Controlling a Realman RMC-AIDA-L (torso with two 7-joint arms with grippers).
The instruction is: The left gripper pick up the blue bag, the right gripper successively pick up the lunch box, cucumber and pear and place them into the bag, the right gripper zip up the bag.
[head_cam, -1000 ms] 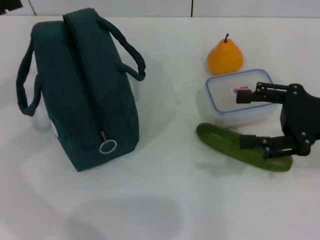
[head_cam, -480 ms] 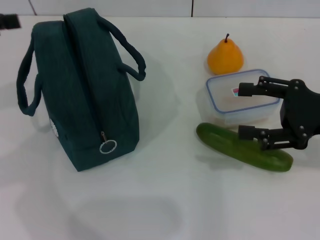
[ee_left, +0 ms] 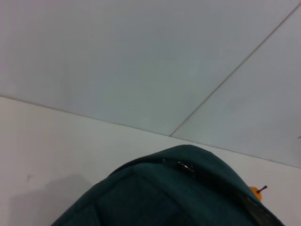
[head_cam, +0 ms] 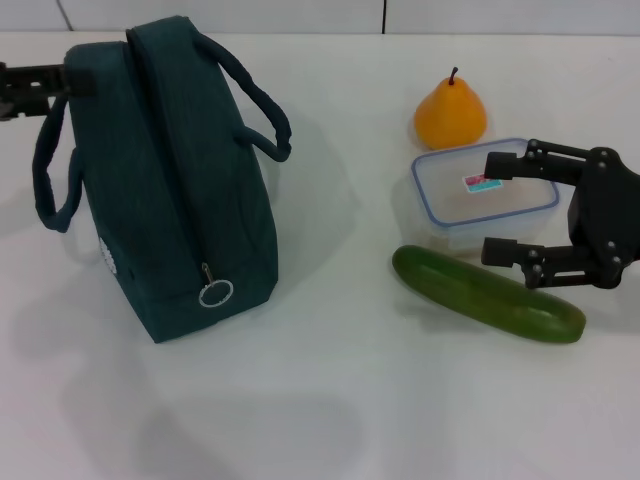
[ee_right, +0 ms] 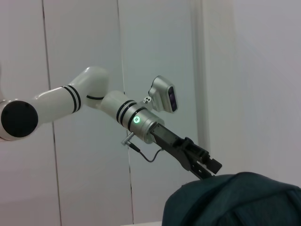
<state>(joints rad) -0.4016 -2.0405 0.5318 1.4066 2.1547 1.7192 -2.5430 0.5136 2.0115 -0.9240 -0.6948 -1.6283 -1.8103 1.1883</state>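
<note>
The dark blue-green bag (head_cam: 170, 200) stands unzipped at the table's left, its ring zip pull (head_cam: 215, 292) facing me. My left gripper (head_cam: 72, 88) is open at the bag's far left top, by the handle; it also shows in the right wrist view (ee_right: 207, 168) just above the bag (ee_right: 235, 197). My right gripper (head_cam: 491, 208) is open and empty, hovering over the clear blue-rimmed lunch box (head_cam: 450, 200) and the cucumber (head_cam: 450, 280). The orange pear (head_cam: 451, 115) stands behind the box. The left wrist view shows the bag's top (ee_left: 178, 193) and the pear's tip (ee_left: 255, 190).
The white table (head_cam: 330, 400) carries everything. The bag's two handles (head_cam: 262, 110) arch out to either side. A pale panelled wall (ee_left: 141, 61) stands behind the table.
My left gripper has come in from the top left corner to the bag's far handle. My right gripper has shifted a little farther back, off the cucumber toward the lunch box.
</note>
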